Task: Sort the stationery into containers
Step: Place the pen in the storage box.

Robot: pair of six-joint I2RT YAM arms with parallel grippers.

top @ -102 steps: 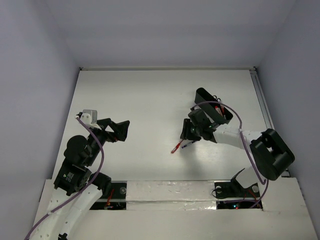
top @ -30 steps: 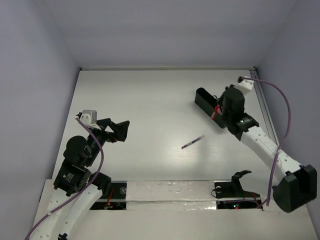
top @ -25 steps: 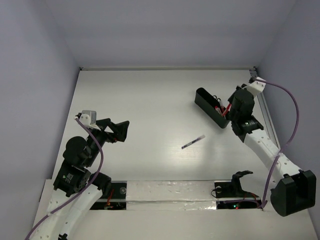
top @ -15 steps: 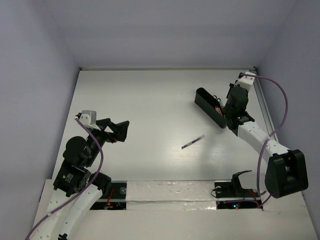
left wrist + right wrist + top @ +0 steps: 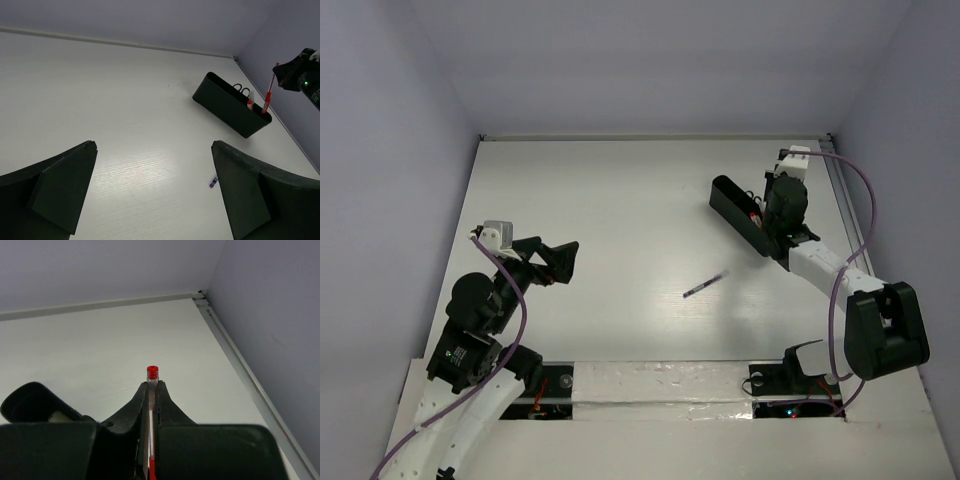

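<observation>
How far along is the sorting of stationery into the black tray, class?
Done: scissors and one red pen stand inside the black tray. In hand: the right gripper is shut on a second red pen, upright, its lower end at the tray's opening. Left: the dark pen lies on the table, apart from the tray; the left gripper is open and empty.

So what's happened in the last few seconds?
The right arm's fingers took a red pen off the middle of the table and carried it to the black tray, where they hold it upright. The dark pen and the left arm stayed put.
</observation>
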